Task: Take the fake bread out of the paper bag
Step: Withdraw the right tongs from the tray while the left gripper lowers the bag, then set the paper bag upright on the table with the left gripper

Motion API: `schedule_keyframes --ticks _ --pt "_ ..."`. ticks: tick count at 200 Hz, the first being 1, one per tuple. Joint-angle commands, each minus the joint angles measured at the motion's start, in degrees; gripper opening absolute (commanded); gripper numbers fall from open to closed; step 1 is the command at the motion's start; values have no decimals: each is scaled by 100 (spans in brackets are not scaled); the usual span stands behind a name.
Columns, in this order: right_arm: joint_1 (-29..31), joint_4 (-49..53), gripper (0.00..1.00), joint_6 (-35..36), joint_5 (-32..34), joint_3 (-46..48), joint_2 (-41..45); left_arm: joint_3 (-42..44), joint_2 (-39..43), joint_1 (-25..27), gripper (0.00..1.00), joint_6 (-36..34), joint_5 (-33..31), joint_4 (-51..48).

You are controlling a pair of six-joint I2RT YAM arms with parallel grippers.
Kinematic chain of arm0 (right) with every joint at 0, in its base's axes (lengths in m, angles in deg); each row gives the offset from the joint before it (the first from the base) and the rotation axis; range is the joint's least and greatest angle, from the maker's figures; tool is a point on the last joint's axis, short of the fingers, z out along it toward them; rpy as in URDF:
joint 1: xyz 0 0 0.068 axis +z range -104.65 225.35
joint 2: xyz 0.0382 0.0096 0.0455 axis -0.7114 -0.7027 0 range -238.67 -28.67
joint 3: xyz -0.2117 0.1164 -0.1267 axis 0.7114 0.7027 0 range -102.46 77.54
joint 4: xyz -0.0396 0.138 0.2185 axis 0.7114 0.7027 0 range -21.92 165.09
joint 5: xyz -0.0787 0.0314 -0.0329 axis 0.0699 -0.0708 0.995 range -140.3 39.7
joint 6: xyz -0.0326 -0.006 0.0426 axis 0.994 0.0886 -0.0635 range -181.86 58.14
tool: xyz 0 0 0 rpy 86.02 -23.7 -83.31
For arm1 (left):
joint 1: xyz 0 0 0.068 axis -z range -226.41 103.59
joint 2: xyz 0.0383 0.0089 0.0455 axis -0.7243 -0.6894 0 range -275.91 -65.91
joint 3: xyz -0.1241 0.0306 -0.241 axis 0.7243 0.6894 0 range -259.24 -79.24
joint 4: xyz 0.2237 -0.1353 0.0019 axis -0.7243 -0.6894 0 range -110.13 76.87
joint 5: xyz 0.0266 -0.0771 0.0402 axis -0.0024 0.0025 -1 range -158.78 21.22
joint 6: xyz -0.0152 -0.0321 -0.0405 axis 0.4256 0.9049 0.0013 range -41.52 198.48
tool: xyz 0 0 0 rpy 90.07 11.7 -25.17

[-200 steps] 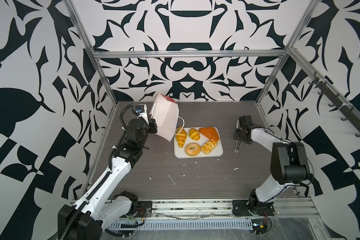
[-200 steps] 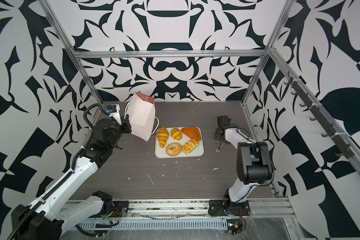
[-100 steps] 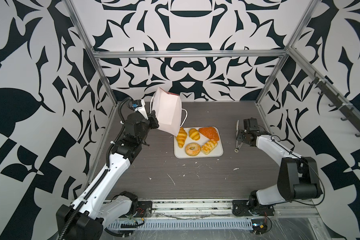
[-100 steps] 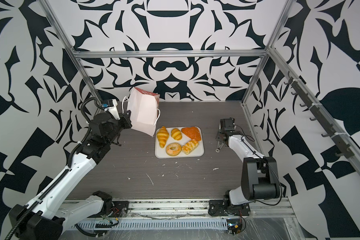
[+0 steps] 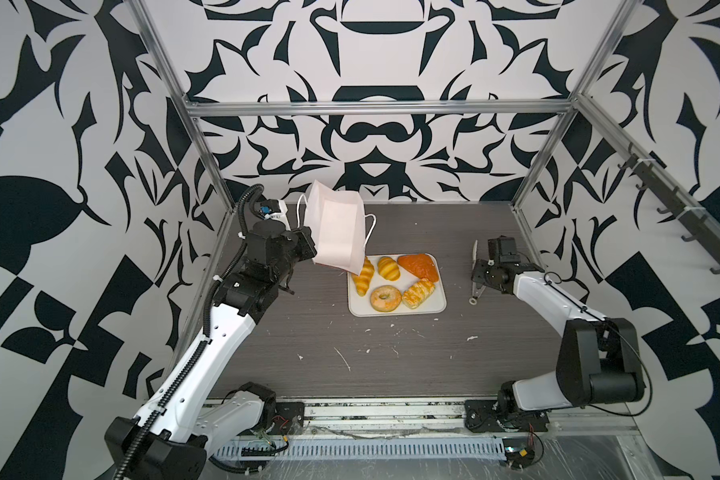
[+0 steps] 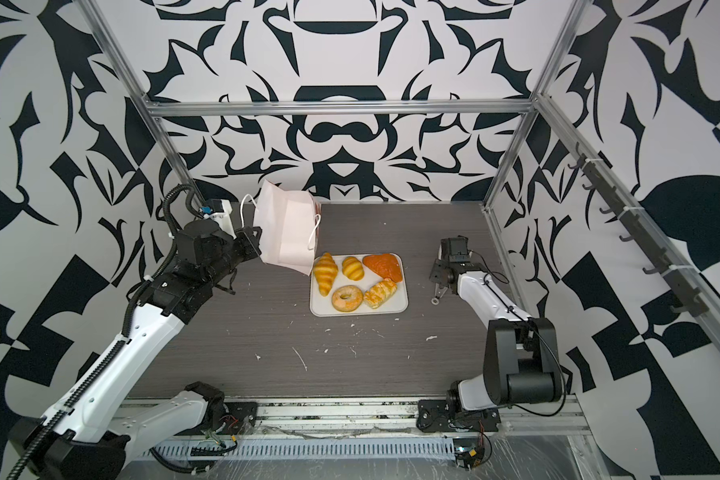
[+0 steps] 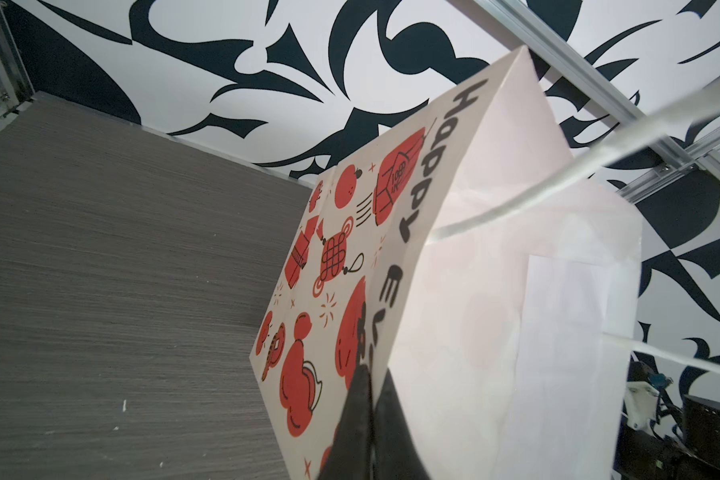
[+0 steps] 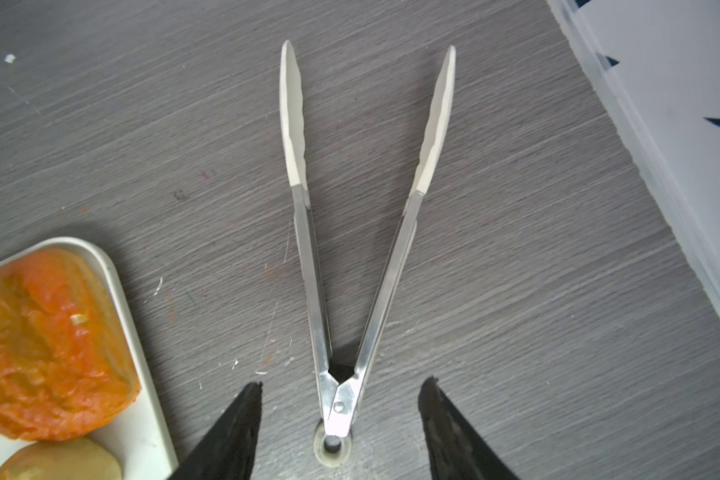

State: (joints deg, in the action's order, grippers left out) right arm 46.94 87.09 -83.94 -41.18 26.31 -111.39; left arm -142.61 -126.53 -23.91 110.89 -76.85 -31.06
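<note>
Top views: the bag (image 5: 337,228) is clamped at one edge by the left pincer (image 5: 308,246) and is held tilted in the air. Seen from the left wrist, the black fingers (image 7: 354,419) are pressed together on the printed paper. The bread (image 5: 385,298), five pieces, is laid on a tray (image 5: 395,312) between both pincers, just beside the bag's lower corner. The right pincer (image 8: 341,383) is held apart above the table (image 8: 516,249), astride the hinge of tongs (image 8: 306,249), which are not touched.
</note>
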Motion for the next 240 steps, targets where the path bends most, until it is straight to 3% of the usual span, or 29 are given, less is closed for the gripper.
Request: schedule_keyframes --ticks 1,169,240 --pt "17 -27 63 45 -86 48 126 -202 -9 -18 0 153 60 -396" --pt "15 -52 62 69 -236 -15 -264 241 -68 -821 0 197 819 -394" --pt "12 -75 61 43 -341 -22 -392 49 -776 -1433 0 136 1932 -15"
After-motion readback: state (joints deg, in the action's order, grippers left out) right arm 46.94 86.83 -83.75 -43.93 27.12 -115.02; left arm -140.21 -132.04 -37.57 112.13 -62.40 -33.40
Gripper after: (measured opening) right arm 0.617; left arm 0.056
